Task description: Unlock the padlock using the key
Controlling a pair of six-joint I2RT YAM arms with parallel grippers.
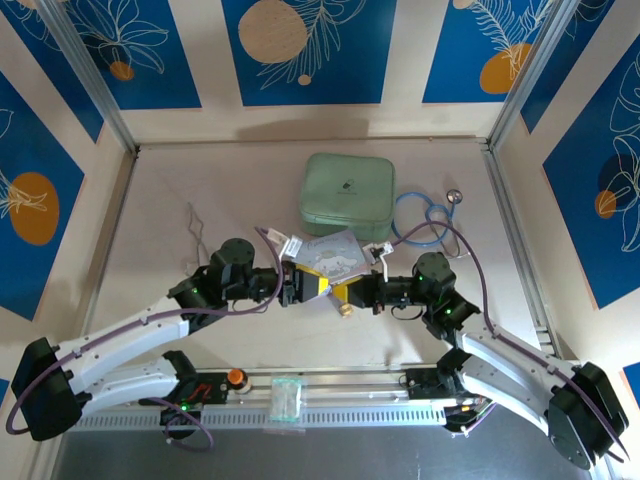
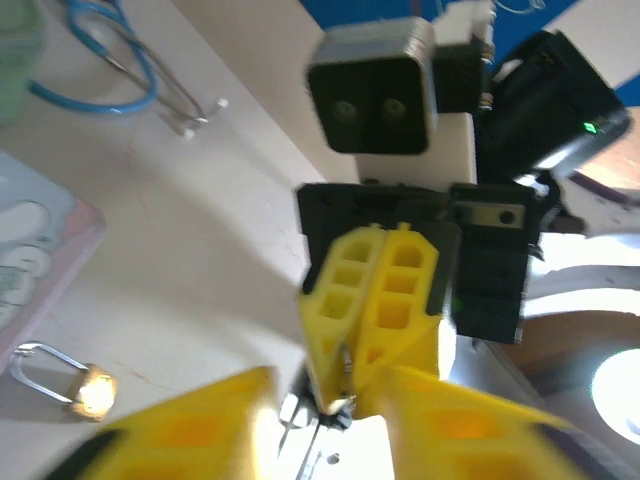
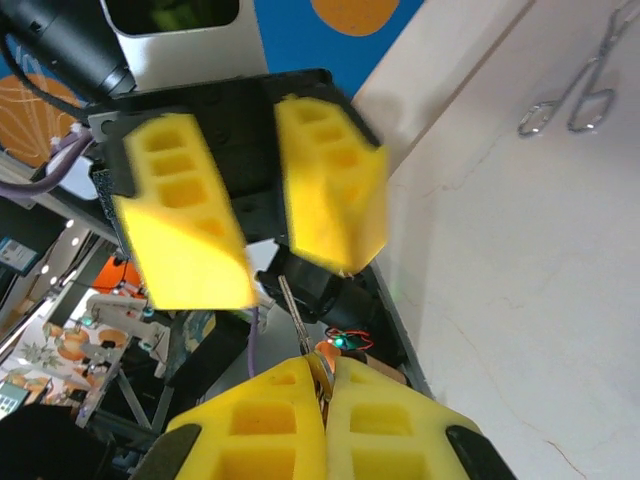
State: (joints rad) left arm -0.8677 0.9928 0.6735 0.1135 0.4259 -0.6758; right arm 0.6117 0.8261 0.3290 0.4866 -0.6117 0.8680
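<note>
Key (image 3: 292, 312) pinched in right gripper (image 3: 322, 372) — left gripper (image 3: 268, 262) parted, facing it; padlock (image 2: 88, 392) on table (image 2: 200, 250).

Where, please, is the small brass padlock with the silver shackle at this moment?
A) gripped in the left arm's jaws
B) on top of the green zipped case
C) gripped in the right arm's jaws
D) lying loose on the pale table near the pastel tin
D: the small brass padlock lies on the pale table near the pastel tin, with nothing gripping it.
</note>
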